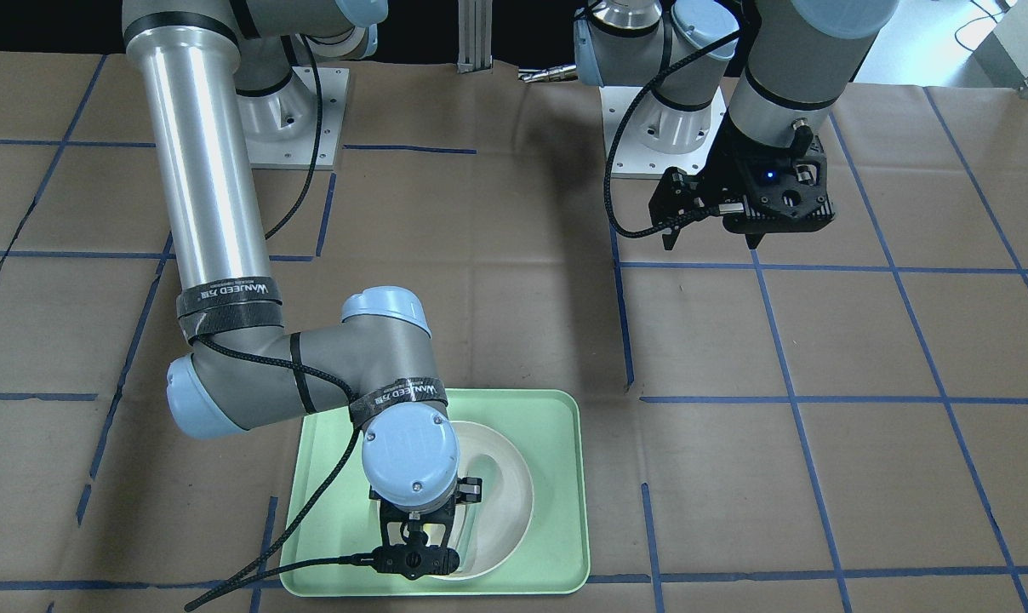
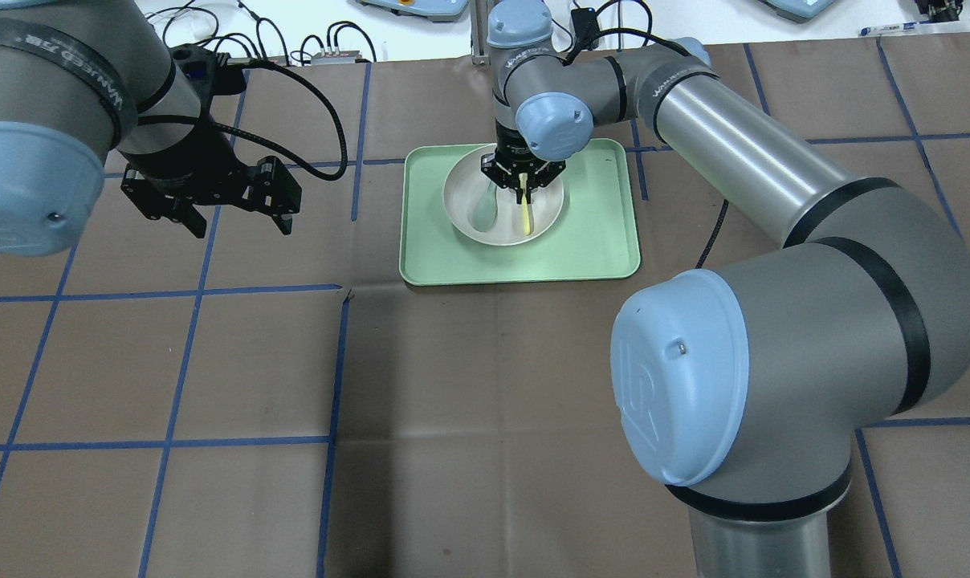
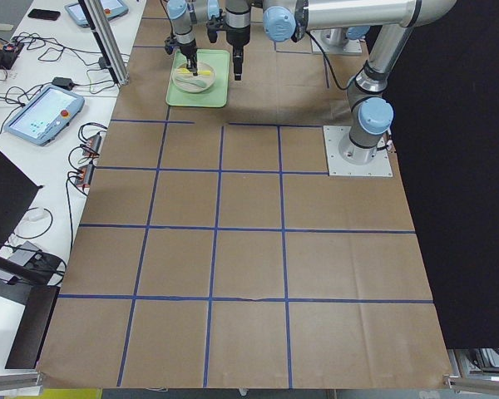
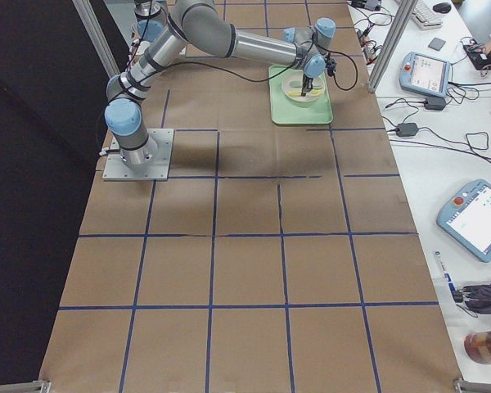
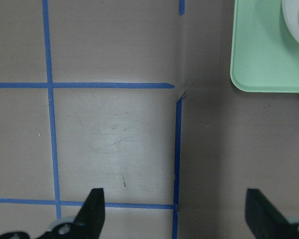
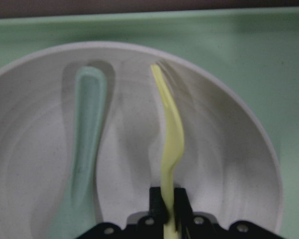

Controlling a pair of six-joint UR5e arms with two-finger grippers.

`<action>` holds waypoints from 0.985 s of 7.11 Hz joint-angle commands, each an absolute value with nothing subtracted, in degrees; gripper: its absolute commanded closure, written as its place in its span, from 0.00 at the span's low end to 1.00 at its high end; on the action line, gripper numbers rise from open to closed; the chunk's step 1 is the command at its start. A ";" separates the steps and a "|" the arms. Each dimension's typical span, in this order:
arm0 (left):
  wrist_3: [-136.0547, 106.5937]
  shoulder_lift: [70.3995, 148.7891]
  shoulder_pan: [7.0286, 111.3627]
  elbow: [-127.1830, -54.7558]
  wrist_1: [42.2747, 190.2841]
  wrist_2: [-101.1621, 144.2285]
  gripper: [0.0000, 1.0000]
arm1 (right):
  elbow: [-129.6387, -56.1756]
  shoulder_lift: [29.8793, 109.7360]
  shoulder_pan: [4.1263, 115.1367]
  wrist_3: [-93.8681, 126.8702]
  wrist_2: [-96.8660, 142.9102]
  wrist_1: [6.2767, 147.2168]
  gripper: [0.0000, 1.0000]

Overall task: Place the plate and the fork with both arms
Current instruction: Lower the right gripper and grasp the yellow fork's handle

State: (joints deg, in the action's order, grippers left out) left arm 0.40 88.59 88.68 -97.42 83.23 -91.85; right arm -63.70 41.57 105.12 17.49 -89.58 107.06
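Occlusion: fork (image 6: 172,144) handle end hidden inside R gripper (image 6: 168,201); far end blurred in R wrist view, tines not resolvable. Front view: R wrist (image 1: 410,460) covers the fork and approx half the plate (image 1: 514,481). L wrist view: only the two tips of L gripper (image 5: 174,211) show at bottom edge; tray (image 5: 259,59) corner and plate rim cut off top right.

R gripper clamped on fork, low over plate. Fork runs out from the tips across the plate, beside spoon (image 6: 84,149) lying in it. Fork/plate contact: cannot tell. Plate sits on tray.

L gripper spread wide, nothing between, above bare table (image 5: 114,134), well apart from tray.
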 commanded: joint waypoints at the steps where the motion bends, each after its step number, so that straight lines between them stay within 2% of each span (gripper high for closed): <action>1: 0.35 88.59 88.68 -97.38 83.23 -91.85 0.00 | -63.46 41.57 105.12 17.58 -89.47 106.79 0.96; 7: 0.35 88.59 88.68 -97.30 83.23 -91.85 0.00 | -64.33 50.27 103.19 14.52 -88.58 98.99 0.96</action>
